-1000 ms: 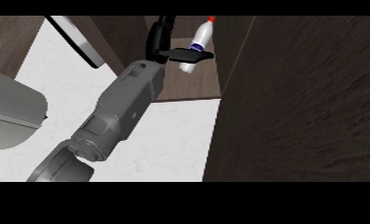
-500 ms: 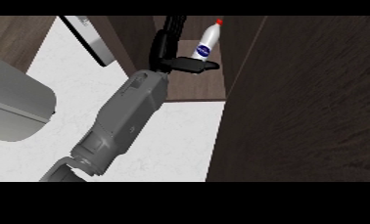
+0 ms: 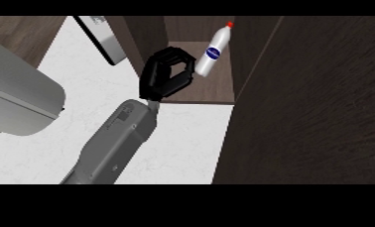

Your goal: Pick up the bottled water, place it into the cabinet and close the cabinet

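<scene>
Fingers (image 3: 174,55) of your left hand (image 3: 164,80) are curled inward and pinch nothing. You see the dark cabinet (image 3: 307,102) filling the right side, with the hand at its open front. The white counter (image 3: 183,141) lies below. The bottle (image 3: 212,52) stands inside the cabinet, leaning, red cap up, just beside the hand; you cannot tell whether they touch.
</scene>
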`<state>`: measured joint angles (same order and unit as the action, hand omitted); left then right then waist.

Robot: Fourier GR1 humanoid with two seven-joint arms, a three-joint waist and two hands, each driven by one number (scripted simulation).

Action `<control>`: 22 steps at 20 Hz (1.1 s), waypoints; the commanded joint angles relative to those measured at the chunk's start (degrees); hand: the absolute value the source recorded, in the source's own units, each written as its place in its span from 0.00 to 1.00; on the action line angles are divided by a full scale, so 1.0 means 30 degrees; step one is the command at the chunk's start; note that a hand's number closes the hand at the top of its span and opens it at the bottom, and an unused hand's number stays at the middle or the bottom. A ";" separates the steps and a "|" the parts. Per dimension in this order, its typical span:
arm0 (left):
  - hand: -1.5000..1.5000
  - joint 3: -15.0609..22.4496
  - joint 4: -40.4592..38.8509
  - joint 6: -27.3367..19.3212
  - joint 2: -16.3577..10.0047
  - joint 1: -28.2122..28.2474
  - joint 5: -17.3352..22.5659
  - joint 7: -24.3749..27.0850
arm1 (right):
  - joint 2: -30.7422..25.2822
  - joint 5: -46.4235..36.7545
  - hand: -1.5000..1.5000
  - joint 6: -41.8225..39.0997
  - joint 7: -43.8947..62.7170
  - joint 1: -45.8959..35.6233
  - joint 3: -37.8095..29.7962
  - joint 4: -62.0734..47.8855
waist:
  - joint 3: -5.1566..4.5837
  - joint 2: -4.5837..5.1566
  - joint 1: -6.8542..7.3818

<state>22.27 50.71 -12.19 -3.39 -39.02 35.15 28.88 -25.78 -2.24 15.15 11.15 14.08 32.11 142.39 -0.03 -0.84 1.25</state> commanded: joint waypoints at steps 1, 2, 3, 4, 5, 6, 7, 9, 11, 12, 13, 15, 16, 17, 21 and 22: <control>1.00 0.0875 0.3270 0.0566 -0.1331 0.3246 -0.0191 -0.0547 | -0.1357 -0.0923 1.00 -0.0925 0.2672 -0.0864 0.0180 0.2419 | -0.0026 0.0016 0.0237; 1.00 0.1157 0.4705 -0.0698 -0.0757 0.3613 -0.0319 -0.1125 | -0.1132 -0.0932 1.00 -0.1250 0.2426 -0.1383 0.0685 0.0876 | -0.0007 0.0047 0.0234; 1.00 0.1084 0.4816 -0.0067 -0.1595 0.4312 -0.0392 -0.0816 | -0.1388 -0.1862 1.00 -0.1458 0.2262 -0.0762 0.2187 0.1362 | -0.0014 0.0023 0.0031; 1.00 0.0867 0.5803 0.0386 -0.2349 0.5170 -0.0083 -0.0879 | -0.1593 -0.2107 1.00 -0.1426 0.2414 -0.0421 0.2633 0.1426 | -0.0015 -0.0013 0.0032; 1.00 0.1552 0.7260 -0.0055 -0.2689 0.6374 -0.0407 -0.1344 | -0.1286 -0.0569 1.00 -0.1224 0.3788 -0.1160 0.1802 0.2071 | -0.0014 0.0005 0.0289; 1.00 0.1684 0.8645 -0.1085 -0.2534 0.6878 -0.0647 -0.1701 | -0.1387 -0.0332 1.00 -0.1722 0.2741 -0.0710 0.2267 0.1254 | 0.0015 0.0049 0.0085; 1.00 0.1329 0.9169 -0.0182 -0.3525 0.7842 -0.0372 -0.1245 | -0.0121 -0.1312 1.00 -0.0909 0.3346 -0.1293 0.3812 0.0561 | -0.0012 0.0048 0.0182; 1.00 0.1723 1.1238 -0.0907 -0.3767 0.9330 -0.0851 -0.1378 | 0.0263 -0.0968 1.00 -0.0907 0.4909 -0.2399 0.3577 0.1386 | -0.0010 0.0110 0.0073; 1.00 0.1002 1.1825 -0.0284 -0.4620 0.9609 -0.0406 -0.2077 | 0.1088 -0.0716 1.00 -0.0856 0.5806 -0.3201 0.4282 0.1864 | -0.0009 0.0164 -0.0098; 1.00 0.1322 1.2668 -0.1059 -0.4233 1.0128 -0.1106 -0.1759 | 0.1605 -0.1358 1.00 -0.0869 0.6296 -0.3797 0.4908 0.1202 | -0.0007 0.0177 -0.0169; 1.00 0.0906 1.3675 -0.0318 -0.5383 1.0985 -0.0416 -0.2321 | 0.2172 -0.2066 1.00 -0.0571 0.6553 -0.4519 0.5349 0.0624 | -0.0017 0.0145 -0.0055; 1.00 0.0428 1.4510 -0.0039 -0.5992 1.1807 -0.0159 -0.2350 | 0.3788 -0.1732 1.00 -0.0356 0.7615 -0.6217 0.5707 -0.0557 | -0.0028 0.0157 0.0098; 1.00 0.0384 1.5091 0.0435 -0.6857 1.2814 -0.0296 -0.2095 | 0.4065 -0.1618 1.00 -0.0292 0.8093 -0.6355 0.5904 -0.0367 | -0.0028 0.0137 0.0130; 1.00 0.0014 1.4820 0.0521 -0.6470 1.3050 -0.0329 -0.1487 | 0.4640 -0.1946 1.00 -0.0476 0.8723 -0.7066 0.6262 -0.0870 | -0.0024 0.0190 -0.0070; 1.00 -0.0942 1.4422 0.2170 -0.6791 1.4446 0.0300 -0.0265 | 0.7513 -0.2112 1.00 -0.0365 0.8325 -0.8653 0.7381 -0.3572 | -0.0027 0.0251 -0.0067; 1.00 -0.0947 1.5054 0.1435 -0.6616 1.4672 0.0229 -0.0624 | 0.7974 -0.3698 1.00 -0.0158 0.9558 -0.8808 0.9163 -0.3498 | -0.0034 0.0167 -0.0163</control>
<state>21.26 94.58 -9.45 -22.39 0.93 35.00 25.20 -9.23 -8.77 14.07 35.86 -7.76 51.56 135.30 -0.08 -0.28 0.96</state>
